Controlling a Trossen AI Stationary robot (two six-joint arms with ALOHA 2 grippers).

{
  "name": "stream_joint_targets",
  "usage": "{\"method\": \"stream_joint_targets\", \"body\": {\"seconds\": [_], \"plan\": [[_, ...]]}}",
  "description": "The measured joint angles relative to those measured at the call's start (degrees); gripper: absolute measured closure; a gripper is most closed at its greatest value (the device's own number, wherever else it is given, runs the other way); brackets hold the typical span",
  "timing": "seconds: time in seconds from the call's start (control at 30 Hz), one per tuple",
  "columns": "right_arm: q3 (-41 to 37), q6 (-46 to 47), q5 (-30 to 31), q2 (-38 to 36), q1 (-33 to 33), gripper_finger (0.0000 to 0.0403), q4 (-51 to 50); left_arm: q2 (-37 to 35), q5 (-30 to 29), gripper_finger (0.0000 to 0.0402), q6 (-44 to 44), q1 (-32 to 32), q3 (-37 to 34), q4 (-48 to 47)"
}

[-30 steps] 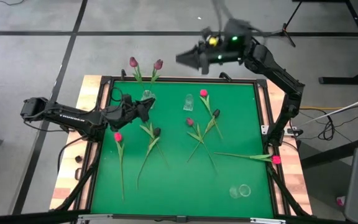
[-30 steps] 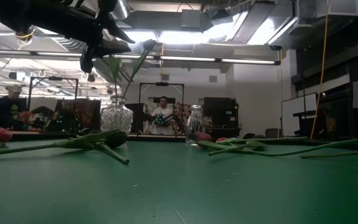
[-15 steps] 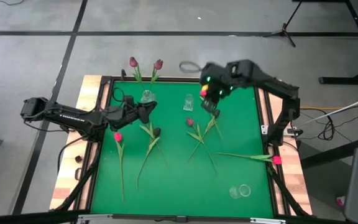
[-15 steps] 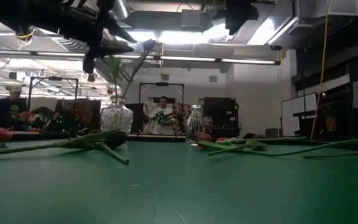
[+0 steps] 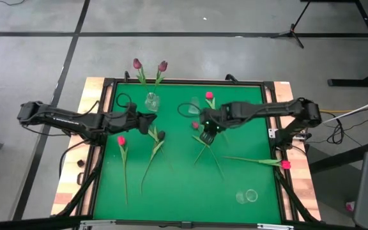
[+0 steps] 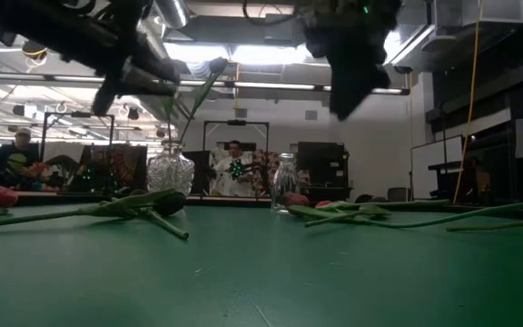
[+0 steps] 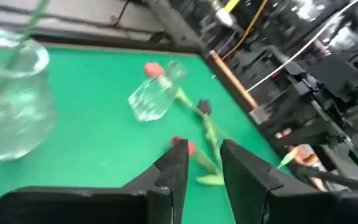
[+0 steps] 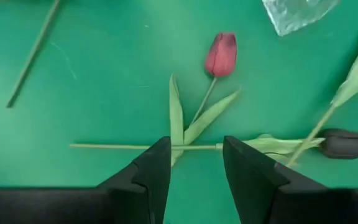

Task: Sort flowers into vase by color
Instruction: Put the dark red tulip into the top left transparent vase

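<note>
Right gripper (image 8: 196, 163) over the mat's middle, fingers (image 8: 154, 165) parted and empty, astride the thin stem of the dusky red tulip (image 8: 221, 53) lying flat below; bud toward the upper centre of the wrist frame, leaf crossing between the jaws. Near-black tulip (image 8: 344, 142) at right, its stem crossing the same spot.

Best done by dropping straight down until the tips near the mat, then closing on the bare stem only, clear of the leaf and of the dark tulip's stem, so one flower lifts alone. Grip best taken close to the leaves for balance; a slow lift likely to keep the neighbour from dragging. Then on to the vase matching the colour.

Left gripper (image 7: 202, 167) waiting beside the vase (image 5: 151, 100) at upper left of the mat in the high view, fingers a little apart, nothing held. Two dark-red tulips (image 5: 137, 64) standing in that vase already. Second glass (image 5: 193, 105) near upper centre, a third (image 5: 248, 195) at lower right. Pink tulips (image 5: 121, 140) and others scattered on the mat.

Green mat (image 5: 177, 185) in a dark frame on a wooden table (image 5: 69, 182), grey floor around. In the low view, a workshop behind with ceiling lights and seated people (image 6: 235, 169) far off.
</note>
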Motion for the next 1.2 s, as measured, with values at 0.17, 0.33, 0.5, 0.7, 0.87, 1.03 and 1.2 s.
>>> {"method": "stream_joint_targets", "body": {"seconds": [0.17,0.33,0.5,0.7,0.87,1.03,1.2], "plan": [[-9.9,6.47,1.35,-0.07,3.21,0.0256,8.77,-1.31,1.09,0.0308,-1.76,-1.42,0.0,-5.92],[-15.62,9.28,4.75,0.25,5.53,0.0256,18.62,-1.0,1.09,0.0308,-1.57,-2.16,0.0,-6.53],[-17.85,7.58,4.91,0.52,4.89,0.0255,25.41,-1.03,0.69,0.0308,-1.48,-2.15,0.0,-7.0],[-17.97,5.89,2.27,2.0,1.85,0.0255,26.51,-1.03,0.59,0.0308,-1.45,-2.14,0.0,-8.22],[-17.94,3.65,2.17,3.3,0.42,0.0255,29.17,-1.03,0.26,0.0308,-1.41,-2.14,0.0,-8.52],[-17.81,1.52,2.27,4.78,-0.41,0.0255,30.26,-1.03,-0.05,0.0308,-1.39,-2.14,0.0,-9.4],[-17.96,0.49,0.01,7.32,-0.94,0.0232,29.63,-1.03,-0.16,0.0308,-1.39,-2.14,0.0,-9.71]]}}
